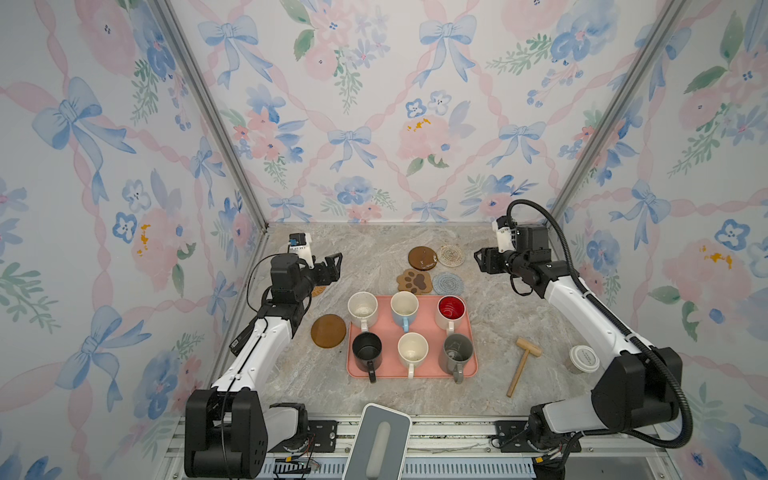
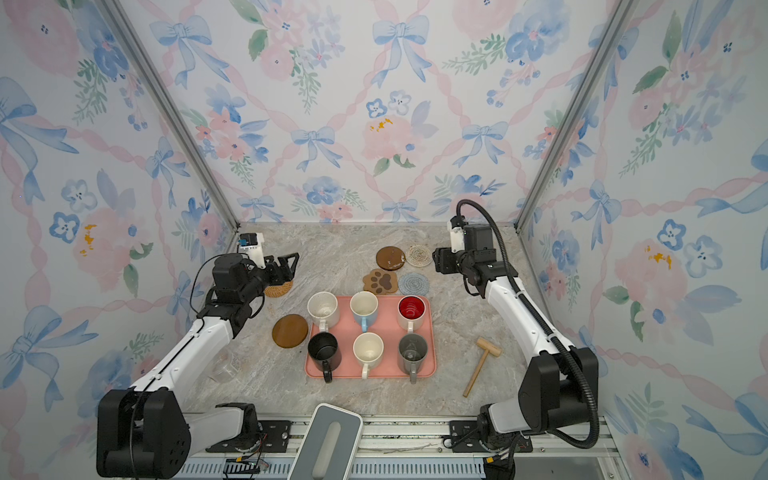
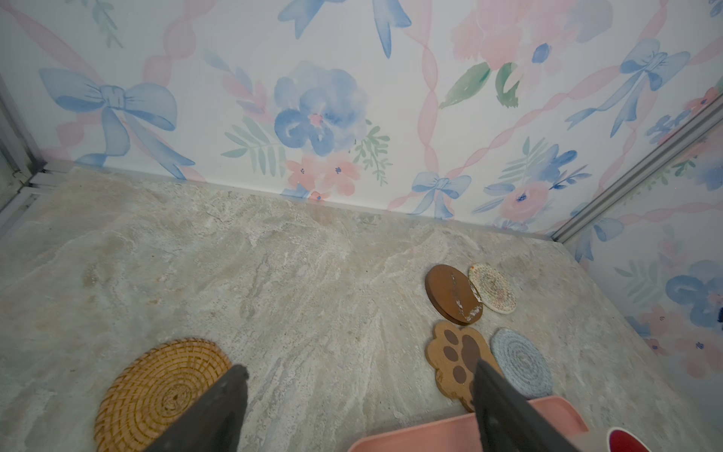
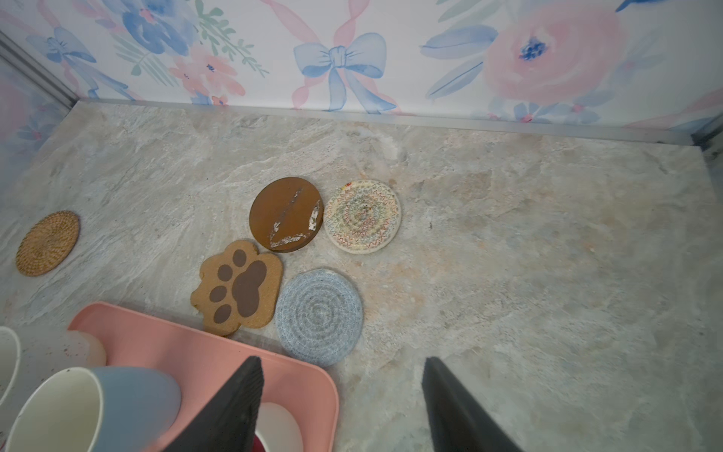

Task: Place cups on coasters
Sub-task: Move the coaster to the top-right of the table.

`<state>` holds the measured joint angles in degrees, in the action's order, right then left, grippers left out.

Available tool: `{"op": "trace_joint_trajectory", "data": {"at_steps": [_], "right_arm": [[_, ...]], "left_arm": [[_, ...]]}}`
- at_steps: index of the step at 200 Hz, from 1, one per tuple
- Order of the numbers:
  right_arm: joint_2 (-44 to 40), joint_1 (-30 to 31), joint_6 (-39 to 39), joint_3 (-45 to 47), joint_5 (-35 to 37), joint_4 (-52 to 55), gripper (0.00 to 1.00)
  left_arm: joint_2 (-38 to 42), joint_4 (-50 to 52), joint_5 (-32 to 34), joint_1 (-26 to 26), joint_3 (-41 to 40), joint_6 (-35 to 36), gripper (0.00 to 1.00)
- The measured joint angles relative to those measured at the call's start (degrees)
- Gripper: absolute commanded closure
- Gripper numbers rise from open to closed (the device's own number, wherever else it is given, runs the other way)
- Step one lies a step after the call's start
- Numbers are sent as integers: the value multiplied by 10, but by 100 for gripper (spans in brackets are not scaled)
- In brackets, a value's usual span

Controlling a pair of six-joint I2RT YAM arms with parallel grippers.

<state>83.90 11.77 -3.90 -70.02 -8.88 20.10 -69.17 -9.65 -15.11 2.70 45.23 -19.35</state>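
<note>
Six cups stand upright on a pink tray (image 1: 415, 376) mid-table: speckled cream-white (image 1: 362, 309), light blue (image 1: 404, 309), white with red inside (image 1: 451, 311), black (image 1: 367, 349), cream-white (image 1: 412, 351), grey (image 1: 457, 353). Behind the tray lie four coasters: brown round (image 1: 422, 257), cream woven (image 1: 450, 255), paw-print (image 1: 413, 281), light-blue woven (image 1: 448, 283). Another brown round coaster (image 1: 328, 330) lies left of the tray. The rattan coaster (image 3: 164, 391) sits half under my left arm. My left gripper (image 1: 336, 268) (image 3: 360, 368) hovers open and empty, back left. My right gripper (image 1: 480, 259) (image 4: 343, 360) hovers open and empty, back right.
A wooden mallet (image 1: 521, 361) and a lidded paper cup (image 1: 584, 359) lie right of the tray. A clear plastic cup (image 2: 226, 365) stands by my left arm. A grey-white device (image 1: 378, 440) sits at the front edge. Papered walls close in three sides.
</note>
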Motion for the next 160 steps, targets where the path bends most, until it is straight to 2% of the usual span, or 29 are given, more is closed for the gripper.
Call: {"op": "trace_joint_trajectory", "data": {"at_steps": [30,73,95,120,160], "right_arm": [[49,21,-10,-11,-28,33,40],[139,22,-26,-57,-78,77,51],[176,22,-29,-83,-96,89,59],[214,22,-36,-108,-105,99,73],[270,17,-49,-141,-107,108,77]], "left_arm": [[0,52,-6,30,11,-9,14],[7,82,-1,61,8,-24,13],[14,86,5,73,6,-28,13],[15,87,12,82,6,-35,13],[15,90,18,90,6,-40,13]]}}
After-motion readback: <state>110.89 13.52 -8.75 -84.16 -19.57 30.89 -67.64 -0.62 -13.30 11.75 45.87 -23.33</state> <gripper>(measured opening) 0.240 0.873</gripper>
